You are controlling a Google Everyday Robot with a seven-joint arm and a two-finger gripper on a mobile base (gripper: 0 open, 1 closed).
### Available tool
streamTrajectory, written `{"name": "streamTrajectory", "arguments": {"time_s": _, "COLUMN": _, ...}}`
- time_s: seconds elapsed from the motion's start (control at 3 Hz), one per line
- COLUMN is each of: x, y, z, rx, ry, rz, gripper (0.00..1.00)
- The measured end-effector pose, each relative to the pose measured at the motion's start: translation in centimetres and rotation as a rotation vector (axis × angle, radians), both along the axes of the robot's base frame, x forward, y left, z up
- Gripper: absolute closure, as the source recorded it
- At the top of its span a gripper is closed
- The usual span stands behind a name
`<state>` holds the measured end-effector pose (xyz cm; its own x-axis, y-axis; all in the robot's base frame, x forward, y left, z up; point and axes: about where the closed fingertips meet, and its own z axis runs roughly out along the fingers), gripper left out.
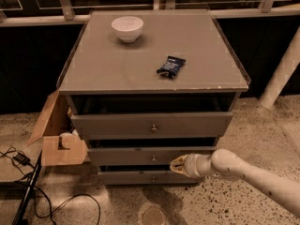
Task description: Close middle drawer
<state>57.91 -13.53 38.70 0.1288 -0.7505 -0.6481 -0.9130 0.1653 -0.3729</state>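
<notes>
The grey cabinet (154, 64) has three drawers. The top drawer (152, 124) stands pulled out the farthest. The middle drawer (140, 155) with its small brass knob (153, 158) is pulled out a little less. The bottom drawer (140, 177) sits furthest back. My gripper (177, 165) comes in from the lower right on a white arm. Its tip is against the middle drawer's front, just right of and slightly below the knob.
A white bowl (127, 28) and a dark snack packet (171, 66) lie on the cabinet top. An open cardboard box (58, 139) stands at the cabinet's left. Cables (28, 182) run over the floor at lower left. A white post (281, 74) stands at right.
</notes>
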Motion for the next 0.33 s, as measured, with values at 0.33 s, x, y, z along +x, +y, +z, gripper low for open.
{"name": "streamTrajectory", "arguments": {"time_s": 0.33, "x": -5.33, "y": -1.19, "z": 0.09, "rx": 0.011, "ry": 0.111, "rz": 0.034, "gripper": 1.0}}
